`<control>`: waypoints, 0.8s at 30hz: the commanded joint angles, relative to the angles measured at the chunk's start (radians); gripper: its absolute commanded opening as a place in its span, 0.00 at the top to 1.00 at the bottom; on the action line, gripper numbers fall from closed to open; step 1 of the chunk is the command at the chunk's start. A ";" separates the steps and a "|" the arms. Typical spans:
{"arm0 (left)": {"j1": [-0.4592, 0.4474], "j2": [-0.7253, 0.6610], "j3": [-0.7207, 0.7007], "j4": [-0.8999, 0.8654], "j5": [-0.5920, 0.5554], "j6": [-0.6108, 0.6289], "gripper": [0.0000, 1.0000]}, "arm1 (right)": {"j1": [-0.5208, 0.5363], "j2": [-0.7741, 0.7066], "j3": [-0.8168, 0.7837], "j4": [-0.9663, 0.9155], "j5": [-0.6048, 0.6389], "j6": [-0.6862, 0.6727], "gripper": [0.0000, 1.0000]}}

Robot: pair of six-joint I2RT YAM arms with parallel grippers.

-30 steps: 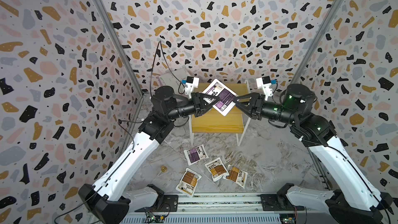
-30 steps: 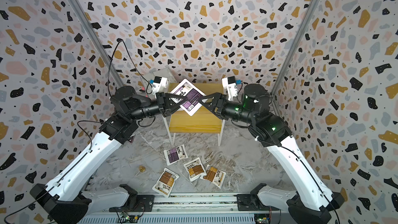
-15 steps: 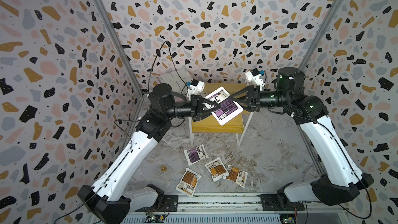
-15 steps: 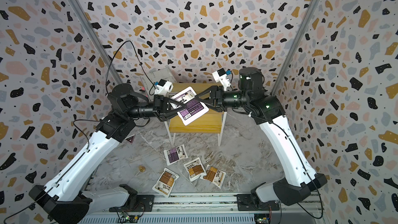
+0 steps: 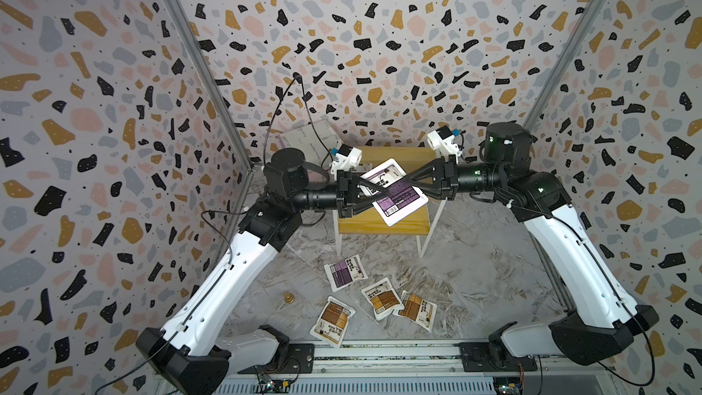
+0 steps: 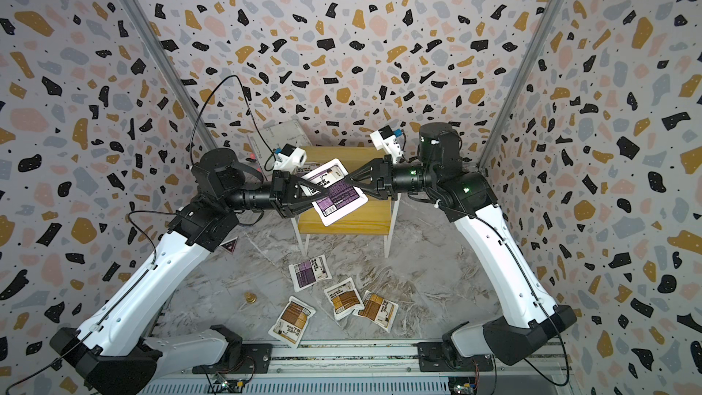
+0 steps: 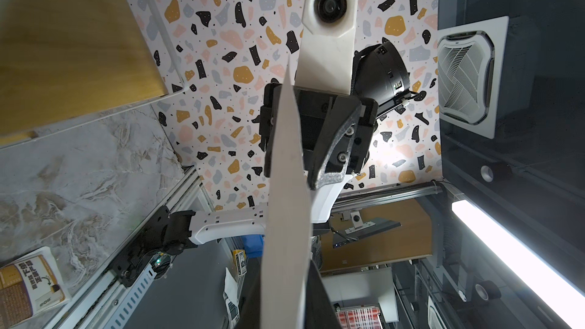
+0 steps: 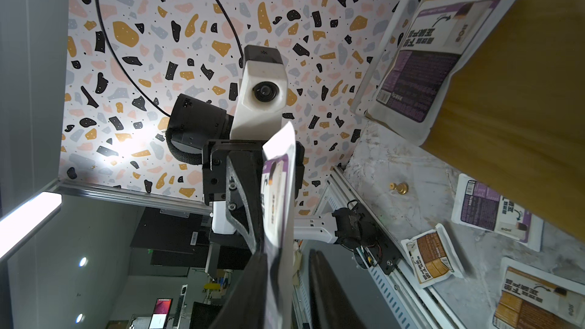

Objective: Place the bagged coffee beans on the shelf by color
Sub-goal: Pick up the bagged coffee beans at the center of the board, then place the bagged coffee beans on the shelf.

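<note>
A purple-labelled coffee bean pouch (image 5: pixel 402 203) (image 6: pixel 342 203) hangs tilted above the yellow two-tier shelf (image 5: pixel 380 224) (image 6: pixel 353 224). My left gripper (image 5: pixel 381 192) (image 6: pixel 326 192) is shut on its left edge; in the left wrist view the pouch (image 7: pixel 286 200) shows edge-on. My right gripper (image 5: pixel 399 183) (image 6: pixel 347 180) straddles the opposite edge. In the right wrist view one finger (image 8: pixel 250 295) touches the pouch (image 8: pixel 278 191) and a gap remains before the other. Another purple pouch (image 8: pixel 421 68) lies on the shelf. On the floor lie a purple pouch (image 5: pixel 345 272) and three brown ones (image 5: pixel 381 300).
A small brass object (image 5: pixel 289 297) sits on the marble floor left of the pouches. A white box (image 5: pixel 307 138) stands behind the shelf's left side. Patterned walls close in on three sides, and a metal rail (image 5: pixel 380 355) runs along the front.
My right arm raised its elbow and turned, and its jaws narrowed round the held pouch's edge. The pouch sank slightly. The left gripper kept its hold.
</note>
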 commanded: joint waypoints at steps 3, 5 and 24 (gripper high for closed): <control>0.001 -0.005 -0.008 0.008 0.018 0.033 0.80 | -0.001 -0.043 -0.008 0.028 -0.017 0.001 0.85; 0.001 -0.005 -0.005 -0.007 0.014 0.044 0.67 | -0.002 -0.045 -0.012 0.033 -0.008 0.003 0.89; 0.208 -0.155 0.075 -0.578 -0.363 0.327 0.00 | -0.001 -0.063 0.030 -0.087 0.462 -0.045 1.00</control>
